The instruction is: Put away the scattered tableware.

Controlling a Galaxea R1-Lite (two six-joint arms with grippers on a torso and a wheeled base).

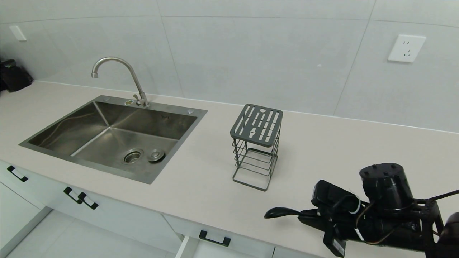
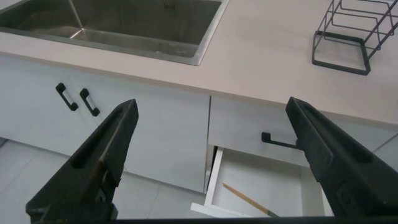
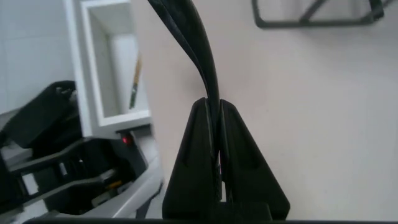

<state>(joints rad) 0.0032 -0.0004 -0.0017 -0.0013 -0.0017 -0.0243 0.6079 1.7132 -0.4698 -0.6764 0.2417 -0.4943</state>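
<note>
The right jaws are clamped on the handle of a black spoon (image 1: 281,213), held level over the counter (image 1: 200,172) just in front of the wire cutlery rack (image 1: 256,143). The left jaws stand wide apart, facing an open drawer (image 2: 273,180) below the counter in front of the rack, with a wooden chopstick (image 2: 247,199) inside.

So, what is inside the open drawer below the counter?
Inside the open drawer, one thin wooden stick lies on the white bottom. The drawer's back part is hidden under the counter, and the left pincer covers one side.
</note>
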